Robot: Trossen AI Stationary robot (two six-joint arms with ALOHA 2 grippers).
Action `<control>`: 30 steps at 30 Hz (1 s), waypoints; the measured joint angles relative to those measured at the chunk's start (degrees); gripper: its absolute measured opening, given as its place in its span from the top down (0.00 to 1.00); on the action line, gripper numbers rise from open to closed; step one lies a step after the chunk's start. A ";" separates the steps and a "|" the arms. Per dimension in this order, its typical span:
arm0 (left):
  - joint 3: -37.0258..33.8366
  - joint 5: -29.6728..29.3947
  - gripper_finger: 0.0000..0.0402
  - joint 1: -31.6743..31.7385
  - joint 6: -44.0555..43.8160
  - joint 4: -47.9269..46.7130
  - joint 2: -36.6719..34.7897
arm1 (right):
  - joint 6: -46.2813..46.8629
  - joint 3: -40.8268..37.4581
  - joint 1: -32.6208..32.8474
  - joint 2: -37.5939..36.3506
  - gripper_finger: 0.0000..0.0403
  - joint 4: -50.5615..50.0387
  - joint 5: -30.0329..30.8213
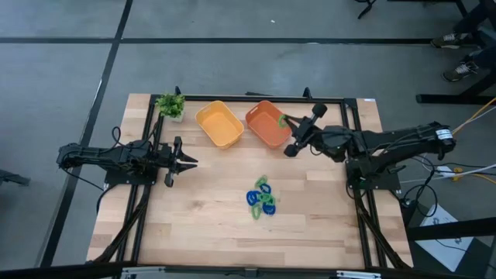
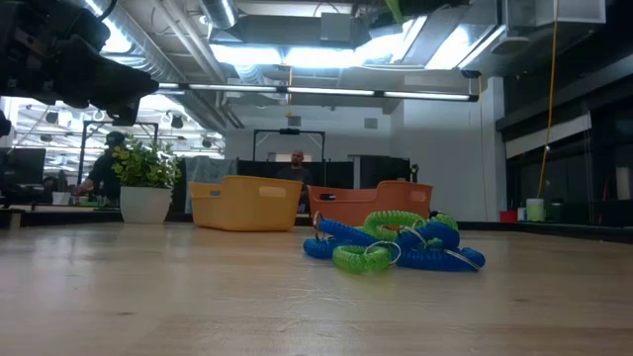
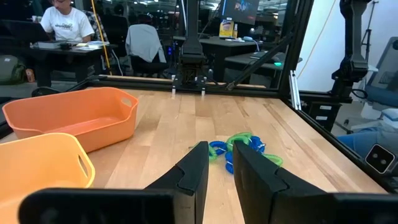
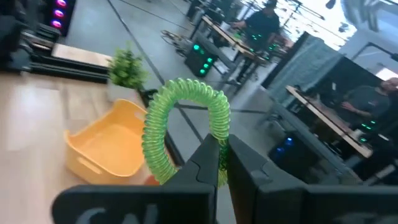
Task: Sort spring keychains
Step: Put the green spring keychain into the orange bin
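1. Right gripper [image 4: 219, 163] is clamped on a green keychain [image 4: 180, 124]; I see it held above the orange tray [image 1: 267, 124].
2. Beside that sits the yellow tray [image 1: 219, 124].
3. Remaining keychains [image 1: 262, 198] lie piled on the table [image 1: 201, 217], well short of my gripper.
4. Left gripper [image 1: 188, 162] waits apart, fingers slightly parted.

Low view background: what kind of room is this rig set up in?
Probably an open lab or workshop office: exposed ceiling ducts, strip lights, and a person seated at a desk beyond the wooden table.
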 joint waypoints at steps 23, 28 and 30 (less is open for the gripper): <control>0.00 0.00 0.83 0.00 0.00 0.01 0.00 | 3.07 0.02 -17.53 -3.76 0.95 -8.58 -14.30; 0.00 0.00 0.83 0.00 0.00 0.01 0.00 | 4.83 0.02 -21.19 -3.71 0.95 -9.93 -18.83; 0.00 0.01 0.83 0.00 0.00 0.01 -0.02 | 5.02 0.02 -22.35 -3.39 0.95 -10.36 -20.25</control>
